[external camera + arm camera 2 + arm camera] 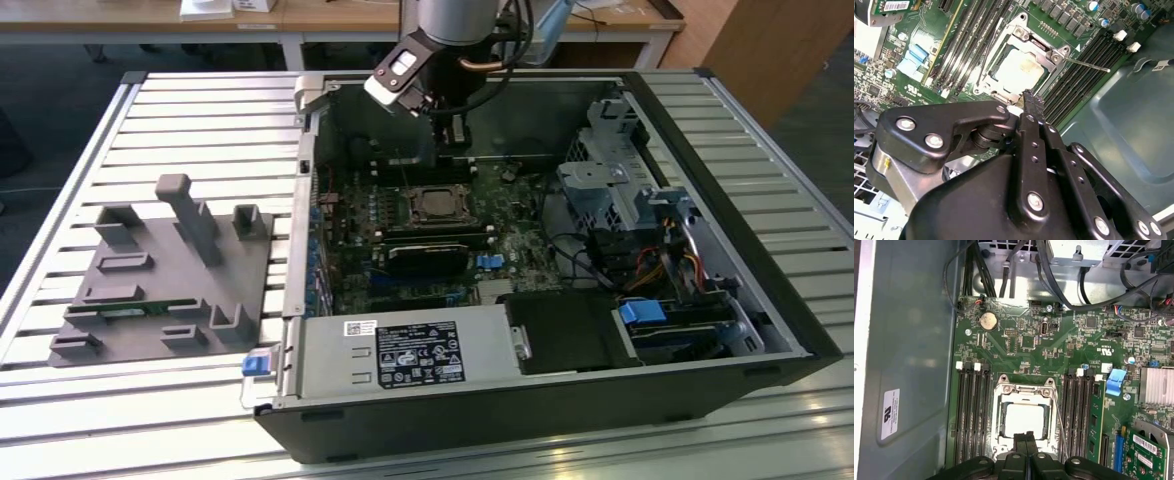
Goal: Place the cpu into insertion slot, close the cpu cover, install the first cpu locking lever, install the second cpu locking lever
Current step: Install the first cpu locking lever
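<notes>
1. Silvery-grey flat square cpu (pixel 1025 420) lies in the dark, metal-rimmed insertion slot (pixel 412 205), framed by the thin silvery cpu cover (pixel 1002 407).
2. Black gripper (pixel 1026 437), fingers pressed together and empty, hides one edge of the slot.
3. Open black computer case (pixel 534 410) rests on a slatted aluminium table (pixel 200 120); a grey fixture block (pixel 160 290) sits at the exterior view's left.
4. White sticker (pixel 890 412) print: unreadable.

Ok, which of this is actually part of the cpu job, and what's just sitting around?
Job: cpu, cpu cover, locking lever, gripper.
Sitting around: grey fixture block, coin battery, memory slots, power supply.
</notes>
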